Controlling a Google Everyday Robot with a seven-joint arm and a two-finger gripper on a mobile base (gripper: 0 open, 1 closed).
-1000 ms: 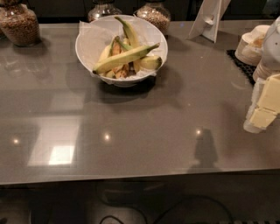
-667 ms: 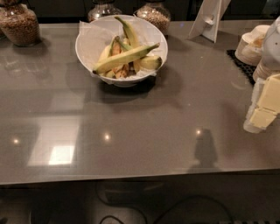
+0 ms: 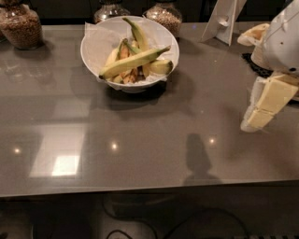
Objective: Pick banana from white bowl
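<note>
The white bowl (image 3: 100, 39) stands at the back of the grey counter, lined with crinkled paper. The banana (image 3: 133, 62) lies across its top, long and yellow-green, running from lower left to upper right. A greener banana (image 3: 137, 32) with a hooked stem leans against the back, and a short stubby yellow one (image 3: 161, 66) lies at the right. My gripper (image 3: 262, 108) hangs at the right edge of the view, well to the right of the bowl and nearer the front, above the counter, with nothing seen in it.
Glass jars of grains stand along the back: one at the far left (image 3: 19, 24) and two behind the bowl (image 3: 164, 14). A white stand (image 3: 223, 19) is at the back right. Pale stacked bowls (image 3: 254, 33) sit at the far right.
</note>
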